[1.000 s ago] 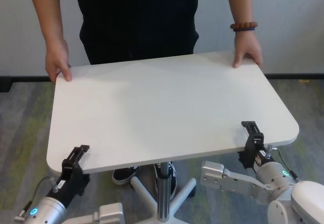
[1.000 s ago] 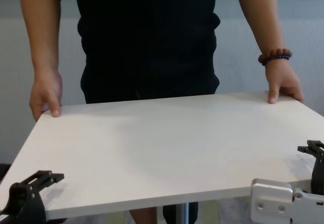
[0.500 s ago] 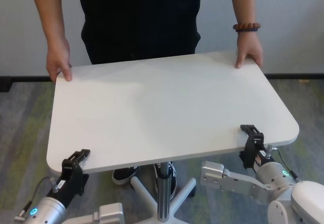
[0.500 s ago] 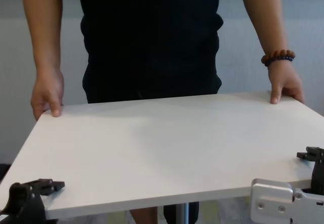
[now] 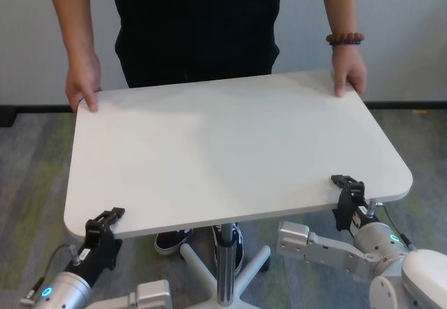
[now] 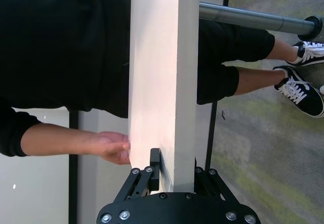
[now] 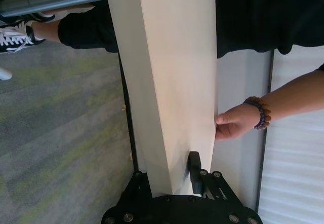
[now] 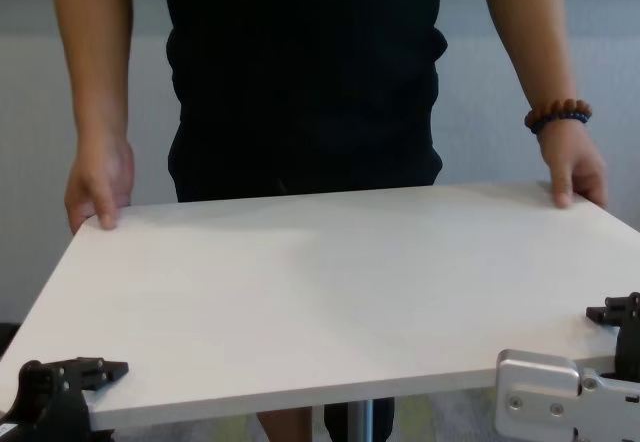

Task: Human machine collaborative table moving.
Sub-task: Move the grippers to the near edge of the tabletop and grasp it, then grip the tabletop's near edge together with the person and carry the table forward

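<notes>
Head view: both sets of jaws have just come down from slightly open onto the near edge of the table [image 5: 230, 152]. A second ago their upper fingers stood just above the white top; now they sit flat on it. The left gripper [image 5: 105, 219] is clamped on the near-left corner, about 7 o'clock on the tabletop. The right gripper [image 5: 347, 187] is clamped on the near-right edge, about 5 o'clock. The wrist views back this up: the left gripper [image 6: 169, 176] has the slab's edge pinched between its fingers, and so has the right gripper [image 7: 169, 181].

The human [image 5: 199, 22] stands at 12 o'clock with a hand on each far corner, one at 11 [image 5: 84, 82] and the braceleted one at 1 [image 5: 349, 75]. The hands look to have shifted slightly rightward along the far edge.

Meaning: the machine's grasp looks finished, all four corners are held, so the carry is probably ready to begin; the move itself is not yet done.

The tabletop lies level on its silver pole [image 5: 223, 267], over the carpet between robot and person. Its long axis runs 9 to 3, slightly skewed, left end dropping nearer the robot. Short axis points robot to person.
</notes>
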`<act>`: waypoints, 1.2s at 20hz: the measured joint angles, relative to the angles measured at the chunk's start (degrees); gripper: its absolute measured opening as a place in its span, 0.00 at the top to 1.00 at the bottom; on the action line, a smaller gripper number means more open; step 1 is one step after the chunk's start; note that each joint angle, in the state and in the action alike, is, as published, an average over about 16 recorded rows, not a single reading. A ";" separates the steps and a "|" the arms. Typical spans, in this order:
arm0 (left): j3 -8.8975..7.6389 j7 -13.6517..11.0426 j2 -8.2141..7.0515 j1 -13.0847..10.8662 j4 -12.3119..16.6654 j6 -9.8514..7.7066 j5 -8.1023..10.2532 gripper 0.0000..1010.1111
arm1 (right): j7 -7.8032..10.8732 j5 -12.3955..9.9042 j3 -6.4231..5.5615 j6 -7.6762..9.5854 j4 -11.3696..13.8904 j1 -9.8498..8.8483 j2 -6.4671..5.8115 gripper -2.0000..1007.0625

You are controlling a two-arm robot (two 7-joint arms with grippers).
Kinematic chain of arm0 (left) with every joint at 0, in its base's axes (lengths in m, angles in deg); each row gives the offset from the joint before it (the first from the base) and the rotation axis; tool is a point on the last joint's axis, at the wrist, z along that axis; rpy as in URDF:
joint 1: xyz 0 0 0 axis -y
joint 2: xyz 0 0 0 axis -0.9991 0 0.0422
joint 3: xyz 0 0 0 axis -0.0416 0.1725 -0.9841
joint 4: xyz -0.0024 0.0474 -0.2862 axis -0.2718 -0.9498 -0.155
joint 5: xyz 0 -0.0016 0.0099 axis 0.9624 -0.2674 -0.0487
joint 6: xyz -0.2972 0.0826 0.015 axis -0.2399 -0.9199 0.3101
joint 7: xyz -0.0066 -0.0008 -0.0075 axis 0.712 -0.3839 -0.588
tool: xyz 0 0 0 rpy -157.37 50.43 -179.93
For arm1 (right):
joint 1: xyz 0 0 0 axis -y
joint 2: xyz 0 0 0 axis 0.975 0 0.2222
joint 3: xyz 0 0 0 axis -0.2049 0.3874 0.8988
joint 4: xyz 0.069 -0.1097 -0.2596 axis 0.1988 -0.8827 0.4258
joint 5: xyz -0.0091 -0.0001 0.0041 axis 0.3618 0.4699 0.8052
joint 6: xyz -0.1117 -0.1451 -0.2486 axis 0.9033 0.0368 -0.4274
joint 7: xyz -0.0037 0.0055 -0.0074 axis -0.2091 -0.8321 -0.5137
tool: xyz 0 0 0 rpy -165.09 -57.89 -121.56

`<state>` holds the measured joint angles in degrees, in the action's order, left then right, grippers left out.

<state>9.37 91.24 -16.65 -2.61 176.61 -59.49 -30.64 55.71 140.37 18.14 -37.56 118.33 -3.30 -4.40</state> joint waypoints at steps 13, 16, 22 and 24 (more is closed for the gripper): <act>0.00 0.01 0.00 0.00 0.00 0.00 0.01 0.70 | -0.01 -0.02 0.00 0.02 -0.02 0.00 -0.01 0.71; -0.03 -0.03 -0.01 0.00 0.01 0.08 0.12 0.70 | 0.00 -0.02 0.00 0.02 -0.04 0.00 -0.01 0.71; -0.29 0.08 -0.09 -0.08 0.17 0.47 0.61 0.70 | -0.13 0.25 -0.10 -0.08 -0.16 0.01 0.13 0.71; -0.42 0.19 -0.13 -0.12 0.27 0.67 0.80 0.70 | -0.22 0.45 -0.17 -0.17 -0.25 0.02 0.24 0.71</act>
<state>8.94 91.43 -16.78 -2.73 176.88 -58.82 -29.84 55.49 140.82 17.97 -37.73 118.08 -3.28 -4.17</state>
